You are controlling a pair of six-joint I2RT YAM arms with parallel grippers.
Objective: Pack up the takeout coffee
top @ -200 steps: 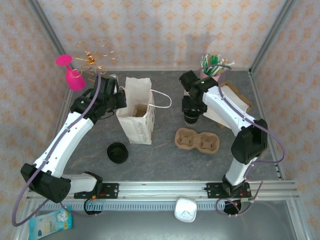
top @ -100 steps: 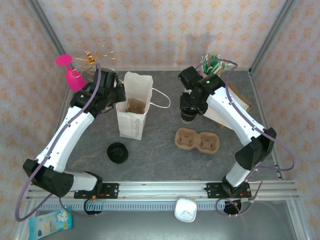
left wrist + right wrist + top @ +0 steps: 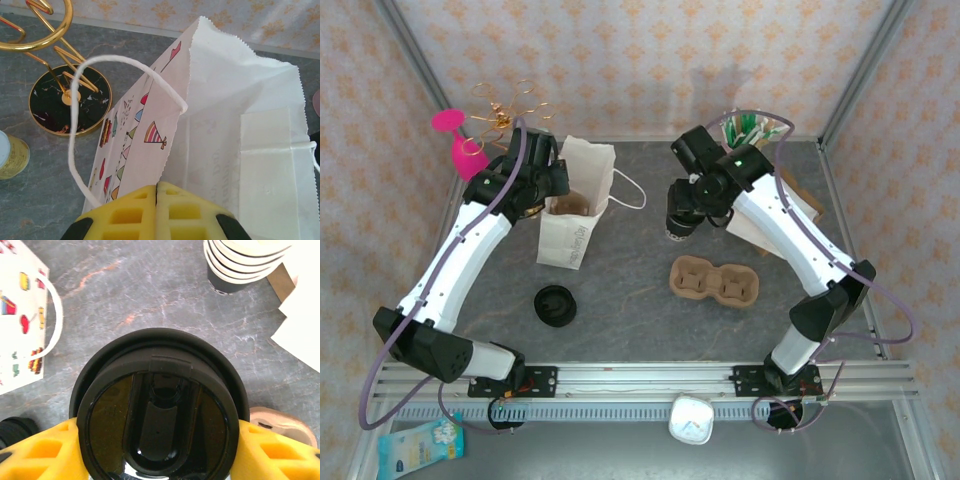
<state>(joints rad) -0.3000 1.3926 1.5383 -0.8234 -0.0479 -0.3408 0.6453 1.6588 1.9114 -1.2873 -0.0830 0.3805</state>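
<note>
1. The bag [image 3: 572, 218] stood at the back left of the table [image 3: 640, 320], its mouth open upward. The left gripper [image 3: 156, 200] was clenched on the near rim, with the paper wall pinched between its pads. No cup showed inside.
2. The coffee [image 3: 157, 425] was not packed yet. The right gripper [image 3: 157, 452] grasped it, one finger on each side of the cup just under the lid. In the top view the coffee [image 3: 680, 224] hung under that gripper, seemingly off the table, to the right of the bag and apart from it.
3. By my reading the pick-up was done and the bag was held ready. What was left was to carry the coffee across, lower it upright through the mouth and let go.
4. The carrier [image 3: 714, 280] lay in front of the coffee, off the line to the bag.
5. The pink glass [image 3: 463, 148] and the gold stand [image 3: 65, 100] stood to the left of the bag, toward the back, close to the left arm.
6. The stacked cups [image 3: 245, 260] stood beyond the coffee, away from the route.
7. The bag's handle [image 3: 632, 190] looped out toward the coffee and might snag the cup or a finger.
8. The loose lid [image 3: 555, 305] lay in front of the bag, out of the way.
</note>
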